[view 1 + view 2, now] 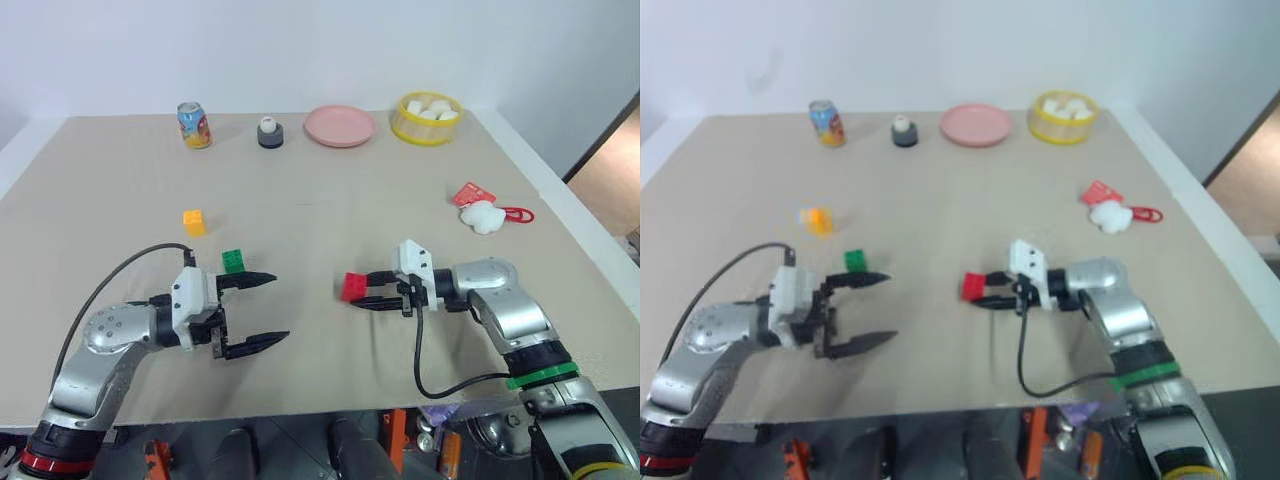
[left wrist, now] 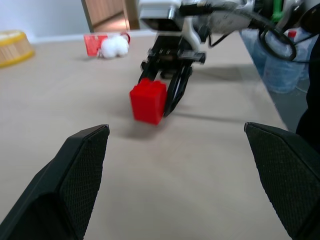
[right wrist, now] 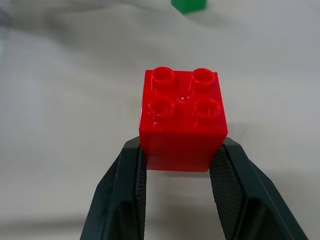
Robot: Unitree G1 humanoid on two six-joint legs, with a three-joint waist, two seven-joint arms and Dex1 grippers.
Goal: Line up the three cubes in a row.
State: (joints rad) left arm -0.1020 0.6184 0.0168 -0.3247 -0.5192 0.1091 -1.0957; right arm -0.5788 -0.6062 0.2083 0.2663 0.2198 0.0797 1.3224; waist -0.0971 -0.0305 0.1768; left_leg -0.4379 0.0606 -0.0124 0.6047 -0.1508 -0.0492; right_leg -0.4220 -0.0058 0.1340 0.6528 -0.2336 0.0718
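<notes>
Left eye view, table: wide beige table (image 1: 330, 190), white wall behind its far edge.
Right arm: silver arm reaching in from the near right; right gripper (image 1: 372, 291) points toward the left, its black fingers (image 3: 227, 185) clamped on the two sides of the red cube.
Left arm: silver arm at the near left; left gripper (image 1: 262, 312) points toward the right, fingers spread wide with nothing between them.
Far edge, largest first: flat pink round plate (image 1: 340, 126); yellow round tub (image 1: 427, 119) with white chunks (image 1: 430, 107) inside, right of the plate; printed soda can (image 1: 194, 125) standing upright at the left; small dark cup-like item with a white top (image 1: 270, 132) between can and plate.
Right side: white plush toy (image 1: 482, 216) with a red tag (image 1: 471, 193), lying apart from the rest.
Red cube: red plastic studded brick cube (image 3: 182, 117), studs up, held at centre front; whether it touches the table cannot be told.
Green cube: green plastic studded cube (image 1: 233, 261) on the table just beside the left gripper's far finger.
Yellow-orange cube: yellow-orange plastic studded cube (image 1: 194, 222) on the table, farther back and left of the green one.
</notes>
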